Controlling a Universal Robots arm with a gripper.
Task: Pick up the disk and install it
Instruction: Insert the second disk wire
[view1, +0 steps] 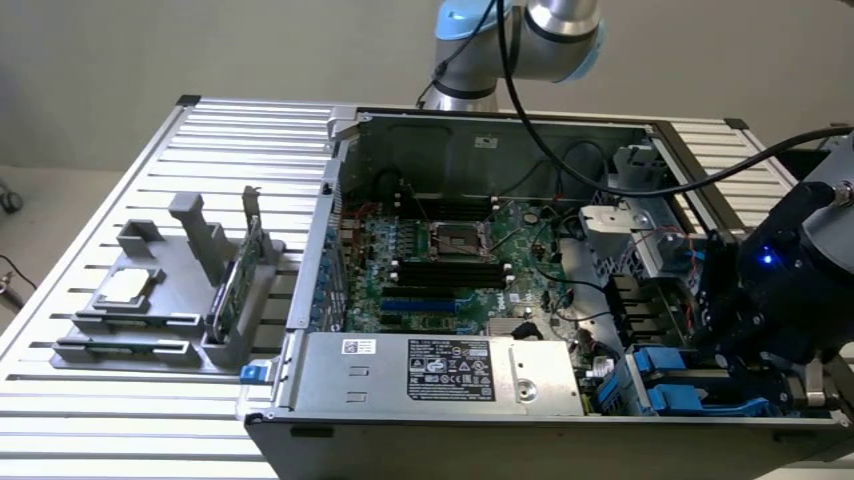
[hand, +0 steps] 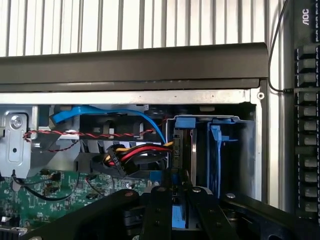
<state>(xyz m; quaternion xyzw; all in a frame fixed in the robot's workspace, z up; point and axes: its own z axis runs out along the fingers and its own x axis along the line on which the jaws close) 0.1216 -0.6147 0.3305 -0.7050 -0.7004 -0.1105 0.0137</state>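
Fingers flank the disk (upright, blue-framed) in its bay.

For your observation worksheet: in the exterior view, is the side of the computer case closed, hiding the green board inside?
No. The computer case lies open, and the green board inside shows plainly.

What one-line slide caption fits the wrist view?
Claw closed on the blue-framed disk, poised at the drive bay of the open computer case.
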